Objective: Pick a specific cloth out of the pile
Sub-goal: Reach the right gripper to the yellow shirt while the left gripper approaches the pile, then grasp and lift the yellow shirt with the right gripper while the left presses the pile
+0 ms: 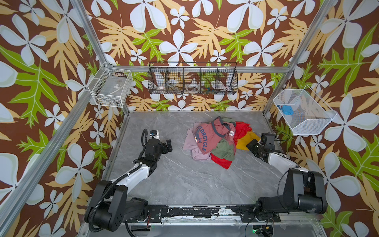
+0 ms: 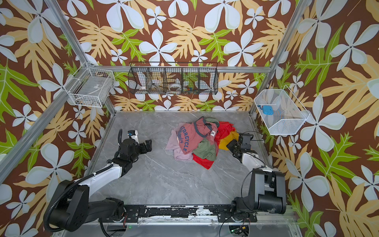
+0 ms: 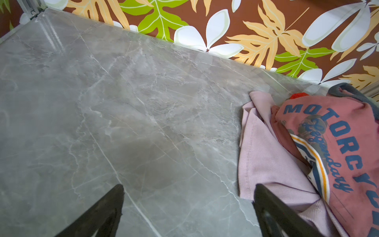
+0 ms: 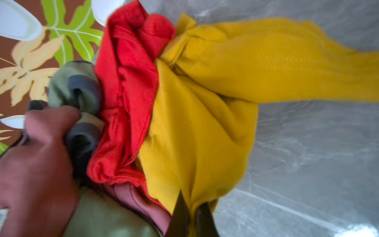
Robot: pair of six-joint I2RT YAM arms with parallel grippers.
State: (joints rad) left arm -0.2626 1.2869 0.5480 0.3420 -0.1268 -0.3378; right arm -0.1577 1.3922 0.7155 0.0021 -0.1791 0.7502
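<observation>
Two grippers are over the grey marble table (image 1: pixel 174 184). The right gripper (image 4: pixel 191 205) is closed on a fold of the cloth (image 4: pixel 205 123), the mustard-yellow one. In the right wrist view its two dark fingers pinch the yellow fabric between them. In both top views this gripper is near the right edge of the table. The cloth (image 1: pixel 246 138) comes out from the side of the pile (image 1: pixel 211 139) that faces this edge. A red cloth (image 4: pixel 127 92) lies against the cloth and touches it.

The pile is in the far half of the table, nearer to the right edge. On top of it is a pink shirt (image 1: pixel 207 136) with blue letters. A lilac cloth (image 3: pixel 266 160) is on its left side and a green cloth (image 1: pixel 224 148) is toward the near edge.

The left gripper (image 3: pixel 188 188) has its jaws wide apart and holds nothing. It is near the pile on the side of the left edge, apart from it.
</observation>
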